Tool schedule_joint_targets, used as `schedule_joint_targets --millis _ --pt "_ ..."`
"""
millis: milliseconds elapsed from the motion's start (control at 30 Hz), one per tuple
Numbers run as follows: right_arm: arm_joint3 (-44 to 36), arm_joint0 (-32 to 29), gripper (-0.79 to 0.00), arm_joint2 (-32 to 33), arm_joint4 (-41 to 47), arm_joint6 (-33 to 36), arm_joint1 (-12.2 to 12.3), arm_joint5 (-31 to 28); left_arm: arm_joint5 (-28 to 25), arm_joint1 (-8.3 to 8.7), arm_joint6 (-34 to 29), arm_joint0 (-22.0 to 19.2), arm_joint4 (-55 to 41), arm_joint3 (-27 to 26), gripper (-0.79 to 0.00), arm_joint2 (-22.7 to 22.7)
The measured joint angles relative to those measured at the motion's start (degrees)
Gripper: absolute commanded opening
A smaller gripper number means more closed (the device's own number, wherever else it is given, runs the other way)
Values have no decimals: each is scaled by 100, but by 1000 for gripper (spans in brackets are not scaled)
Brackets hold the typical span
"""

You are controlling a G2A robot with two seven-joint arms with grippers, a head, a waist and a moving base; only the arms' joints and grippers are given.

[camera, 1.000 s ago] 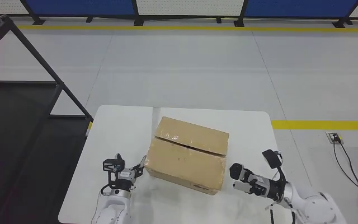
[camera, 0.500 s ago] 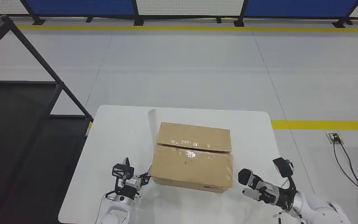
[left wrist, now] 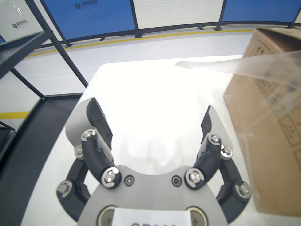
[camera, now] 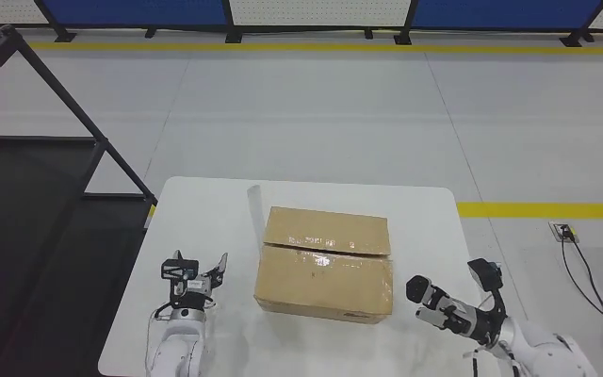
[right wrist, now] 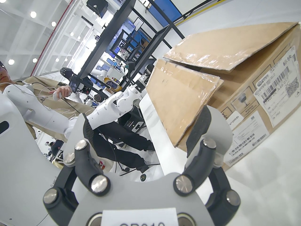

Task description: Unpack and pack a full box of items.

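Jaws on the left gripper (left wrist: pixel 155 116) and right gripper (right wrist: pixel 145 118) are both spread wide and empty, one each side of the box (camera: pixel 325 259) sitting mid table (camera: pixel 207 207), flaps still down but tape strip (left wrist: pixel 211 65) peeled loose, so pretty much all the unpacking looks left.

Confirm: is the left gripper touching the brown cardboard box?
Apart. Top view shows bare white table between the open left gripper and the brown cardboard box.
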Motion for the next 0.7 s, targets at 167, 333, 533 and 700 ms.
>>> schedule_joint_targets --millis 167,333,533,700 --pt "-45 -259 0 172 146 -244 33 -157 -278 -20 300 -693 291 736 0 185" --pt "-103 -577 0 505 -51 -492 76 -231 -281 -53 327 -1015 358 1148 0 302" --pt "-119 -628 0 572 -263 -551 79 -184 -282 -51 328 -1002 358 1133 0 298" --pt "-120 -630 0 572 -263 -553 78 -183 -126 -45 188 -1199 978 1384 0 465"
